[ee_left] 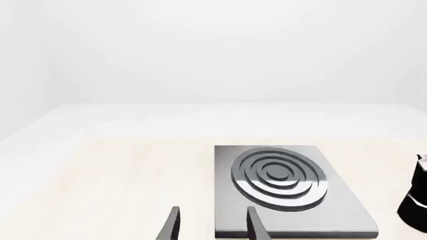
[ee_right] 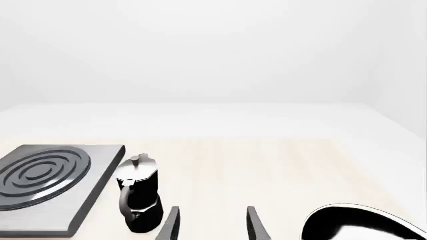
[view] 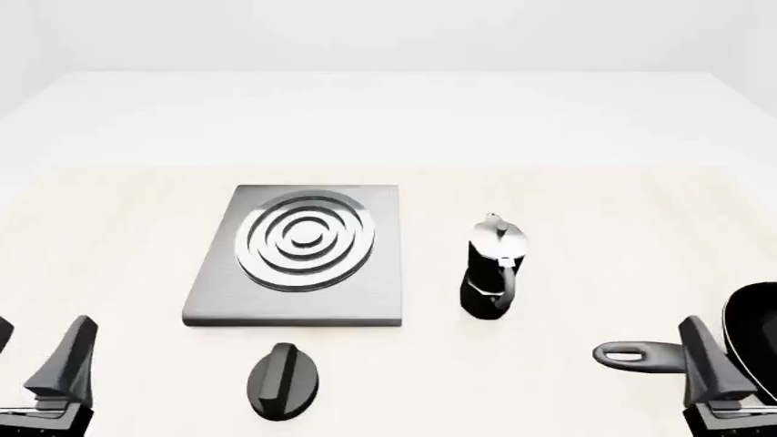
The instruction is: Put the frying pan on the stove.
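1. Both grippers, left gripper (ee_left: pixel 212 225) and right gripper (ee_right: pixel 212 224), sit parted and empty at the table's near edge.
2. Frying pan (view: pixel 755 341) waits by the near right corner.
3. Stove (view: pixel 297 258) bare mid-table; everything's left to do.

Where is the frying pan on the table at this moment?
In the front view, the frying pan lies at the near right edge of the table, partly cut off, beside the right gripper; its handle points left, toward the moka pot.
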### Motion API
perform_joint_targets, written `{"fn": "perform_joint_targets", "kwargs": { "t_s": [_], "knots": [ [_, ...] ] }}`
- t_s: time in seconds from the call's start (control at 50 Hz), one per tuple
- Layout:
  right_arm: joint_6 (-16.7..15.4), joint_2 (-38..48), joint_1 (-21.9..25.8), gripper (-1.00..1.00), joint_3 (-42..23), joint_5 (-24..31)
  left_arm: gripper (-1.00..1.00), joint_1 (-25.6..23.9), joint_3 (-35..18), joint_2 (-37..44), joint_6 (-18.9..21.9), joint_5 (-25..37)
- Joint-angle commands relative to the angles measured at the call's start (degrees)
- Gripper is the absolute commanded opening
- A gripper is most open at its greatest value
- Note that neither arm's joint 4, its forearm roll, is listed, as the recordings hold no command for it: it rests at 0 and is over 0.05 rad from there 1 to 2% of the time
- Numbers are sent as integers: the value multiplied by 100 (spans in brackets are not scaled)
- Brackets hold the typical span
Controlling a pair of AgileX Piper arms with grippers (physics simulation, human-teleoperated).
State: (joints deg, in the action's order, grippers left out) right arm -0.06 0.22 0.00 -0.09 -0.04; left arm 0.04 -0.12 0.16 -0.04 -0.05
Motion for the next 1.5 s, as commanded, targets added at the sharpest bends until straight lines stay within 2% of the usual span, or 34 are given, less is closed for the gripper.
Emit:
{"fn": "perform_joint_targets", "kwargs": {
  "t_s": [0.02, 0.22, 0.36, 0.52, 0.66, 0.7, 0.82, 1.0, 1.3, 1.5],
  "knots": [
    [13, 16, -20, 100, -71, 51, 100, 17, -41, 0, -8, 28],
    [18, -8, -8, 100, -262, 212, 100, 130, -21, 181, 108, -37],
    [51, -17, 0, 100, -394, 346, 100, 129, -40, 76, 19, 67],
    [-114, -22, 260, 100, -905, 709, 100, 98, -31, 65, 91, 61],
    [-106, -21, 400, 100, -1721, 1489, 100, 97, -29, 45, 104, 91],
    [-114, -22, 410, 100, -1780, 1551, 100, 100, -29, 39, 97, 98],
    [-107, -22, 450, 100, -2404, 2348, 100, 82, -14, 138, 83, 43],
    [-133, -22, 476, 100, -3146, 3170, 100, 80, 2, 301, 119, -46],
    [-2, -22, 544, 100, -4143, 4188, 100, 83, 8, 371, 172, -19],
    [58, -22, 607, 100, -5307, 5340, 100, 52, 9, 448, 184, -55]
  ]
}}
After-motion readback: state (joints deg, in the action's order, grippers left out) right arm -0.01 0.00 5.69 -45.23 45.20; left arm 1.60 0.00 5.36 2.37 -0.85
